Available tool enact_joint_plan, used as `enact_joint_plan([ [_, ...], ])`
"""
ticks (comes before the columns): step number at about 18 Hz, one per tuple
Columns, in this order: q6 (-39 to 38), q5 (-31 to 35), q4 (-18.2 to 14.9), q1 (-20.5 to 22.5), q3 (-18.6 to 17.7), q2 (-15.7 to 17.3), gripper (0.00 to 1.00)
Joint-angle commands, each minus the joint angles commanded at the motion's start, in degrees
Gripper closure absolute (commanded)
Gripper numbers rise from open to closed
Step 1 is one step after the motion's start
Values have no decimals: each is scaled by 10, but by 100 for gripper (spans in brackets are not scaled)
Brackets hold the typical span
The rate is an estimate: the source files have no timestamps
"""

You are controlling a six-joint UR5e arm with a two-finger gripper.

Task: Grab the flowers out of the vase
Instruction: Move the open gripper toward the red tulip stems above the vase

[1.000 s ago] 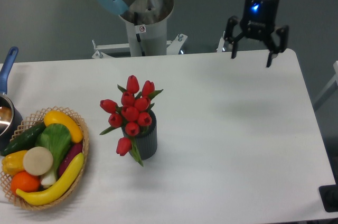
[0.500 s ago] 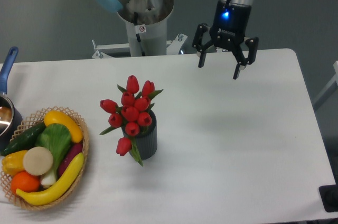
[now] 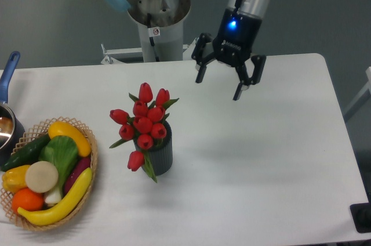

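The flowers (image 3: 143,125), a bunch of red tulip buds with green leaves, sit in the vase (image 3: 159,154), a small dark grey ribbed cylinder standing upright on the white desk (image 3: 261,159), left of the middle. The buds spread wider than the vase mouth; one bud hangs low over the vase's left side, and a green leaf droops down its front. Neither flowers nor vase has shifted since the earlier pictures. What has changed is the gripper (image 3: 218,86): a second ago it hung over the far right corner of the desk, half a second ago it was nearer the middle of the far edge, and now it has come further left and lower in the picture, hanging above the desk up and to the right of the bunch, apart from it and touching nothing. Its body is tilted now, with the blue light on it lit, and its jaws stand wide apart, holding nothing. At the left edge of the desk a woven basket (image 3: 87,181) holds vegetables and fruit, among them a long yellow banana-shaped piece (image 3: 61,203), a cucumber (image 3: 24,151) and an orange one (image 3: 26,199); it lies as before. Behind it, at the very edge of view, stands a pot with a blue handle (image 3: 8,72).
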Motion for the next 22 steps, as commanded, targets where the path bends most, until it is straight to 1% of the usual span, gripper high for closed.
enact_joint_plan([
  [4, -12, -18, -6, 2, -8, 3, 0],
  [6, -12, -43, -6, 10, -32, 18, 0],
  [7, -11, -56, -4, 15, -38, 29, 0],
  [8, -5, -53, -3, 20, -47, 31, 0],
  [12, -2, -47, -4, 19, -69, 33, 0],
  [13, 12, -41, -4, 18, -82, 37, 0],
  [15, 27, -39, -3, 13, -91, 28, 0],
  [17, 21, -41, -4, 11, -91, 8, 0],
  [22, 28, -29, 5, 9, -101, 3, 0],
])
